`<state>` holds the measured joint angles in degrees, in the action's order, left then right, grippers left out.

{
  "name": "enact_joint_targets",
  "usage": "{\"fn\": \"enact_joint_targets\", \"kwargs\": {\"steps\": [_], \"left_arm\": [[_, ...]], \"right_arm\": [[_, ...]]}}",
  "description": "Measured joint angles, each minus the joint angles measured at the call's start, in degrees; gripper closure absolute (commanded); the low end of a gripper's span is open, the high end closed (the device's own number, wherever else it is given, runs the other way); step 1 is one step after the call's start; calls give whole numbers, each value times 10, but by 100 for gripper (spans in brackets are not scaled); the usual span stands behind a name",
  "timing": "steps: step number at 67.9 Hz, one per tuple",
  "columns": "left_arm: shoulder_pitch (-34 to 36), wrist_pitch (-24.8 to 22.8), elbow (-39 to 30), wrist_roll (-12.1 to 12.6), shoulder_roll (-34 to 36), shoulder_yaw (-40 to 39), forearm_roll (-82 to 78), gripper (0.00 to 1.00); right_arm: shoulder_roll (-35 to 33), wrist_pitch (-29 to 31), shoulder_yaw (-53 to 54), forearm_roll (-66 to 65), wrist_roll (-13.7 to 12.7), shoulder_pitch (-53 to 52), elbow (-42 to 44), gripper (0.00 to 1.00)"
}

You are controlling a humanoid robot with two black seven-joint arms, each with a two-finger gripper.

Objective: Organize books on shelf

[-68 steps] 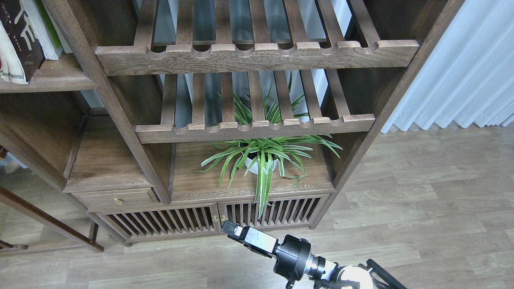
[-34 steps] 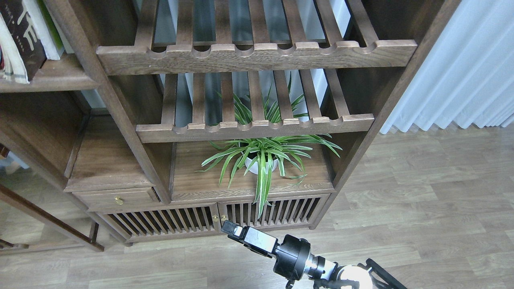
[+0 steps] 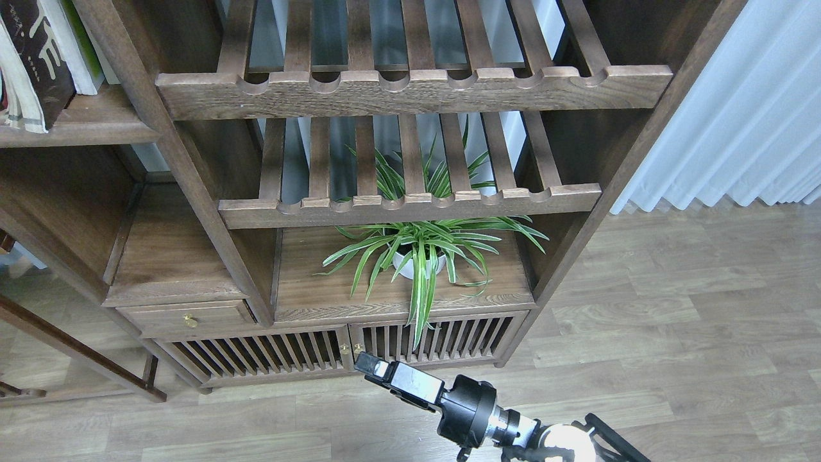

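Dark-brown solid wooden shelf (image 3: 77,125) at upper left carries the leaning maroon book (image 3: 35,51) beside pale ones, while the right arm's black tool (image 3: 375,369) waits low, its opening unreadable.

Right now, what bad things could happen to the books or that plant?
The books stand at the very top left corner, mostly out of the picture, so a reach for them would be poorly seen. The right gripper hangs low, just under the plant, whose long leaves droop over the edge. Lifting the arm straight up might snag those leaves or bump the notched racks.
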<state>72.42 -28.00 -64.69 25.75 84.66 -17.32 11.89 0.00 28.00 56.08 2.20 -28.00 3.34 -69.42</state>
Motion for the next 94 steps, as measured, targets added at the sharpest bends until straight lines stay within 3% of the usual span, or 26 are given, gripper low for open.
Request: {"fn": "enact_joint_targets", "kwargs": {"steps": [11,31,40,54,65,81,86,87,94], "left_arm": [[-1,0,0,-19,-3,80,1,0],[-12,0,0,-106,-49,206,26,0],[-51,0,0,-114,-84,226,67,0],[-167,0,5,-116,-182,226,163,0],[-264,0,21,-115,-273,179,229,0],[-449,0,86,-110,-464,-32,234,0],[-479,0,114,-108,-518,-73,222,0],[-497,0,141,-108,-557,-97,212,0],[-517,0,176,-108,-604,-117,202,0]], "right_arm": [[0,0,0,0,0,1,0,1],[0,0,1,-1,0,3,-1,1],[0,0,1,-1,0,4,0,1],[0,0,1,-1,0,4,1,1],[0,0,1,-1,0,-1,7,1],[0,0,20,-1,0,-20,43,1],[0,0,26,-1,0,-28,57,1],[0,0,31,-1,0,-36,69,1],[0,0,37,0,0,-48,87,1]]}}
